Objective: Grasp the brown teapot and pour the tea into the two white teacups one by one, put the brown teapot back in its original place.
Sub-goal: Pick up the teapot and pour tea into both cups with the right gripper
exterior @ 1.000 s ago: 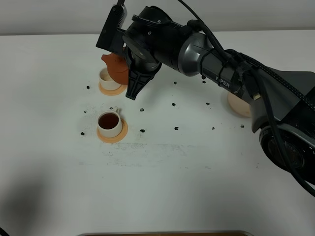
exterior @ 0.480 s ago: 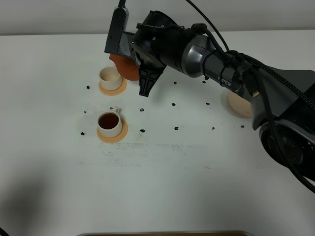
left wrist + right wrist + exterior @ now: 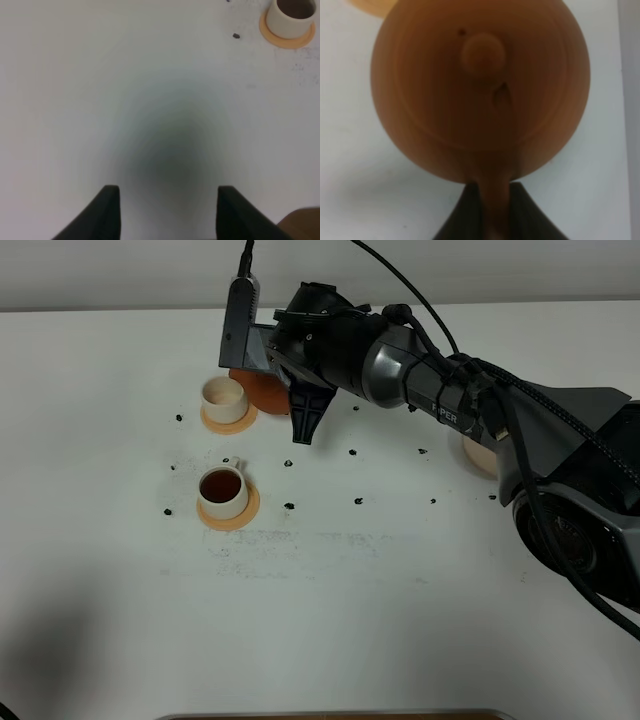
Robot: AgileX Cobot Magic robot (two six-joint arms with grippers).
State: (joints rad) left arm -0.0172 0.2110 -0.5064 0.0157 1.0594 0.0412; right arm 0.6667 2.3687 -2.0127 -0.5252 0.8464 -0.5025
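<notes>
The right gripper (image 3: 493, 216) is clamped narrowly on the loop handle of the squat, round, reddish-brown clay teapot (image 3: 480, 90), its two dark fingers pressing the handle from either side. The right wrist view looks onto the teapot's knobbed lid, so the pot appears roughly level. In the high view the brown teapot (image 3: 262, 392) is mostly hidden under the black wrist of the right arm, which reaches across the middle to the far left part of the white table (image 3: 350, 620). The pot sits just to the right of the farther small white cylindrical teacup (image 3: 223, 395). That cup stands on a round orange coaster (image 3: 228, 421), and its inside looks pale. Whether the teapot touches the table cannot be told. The nearer white teacup (image 3: 222, 490) holds dark tea and stands on its own orange coaster (image 3: 232, 514), well clear of the pot. The pale cream round saucer (image 3: 478, 456) lies far to the right, partly behind the arm and well apart from the teapot. Small black specks (image 3: 358, 502) dot the tabletop. The left gripper (image 3: 167, 215) hangs over bare table with its fingers spread wide and nothing between them.
</notes>
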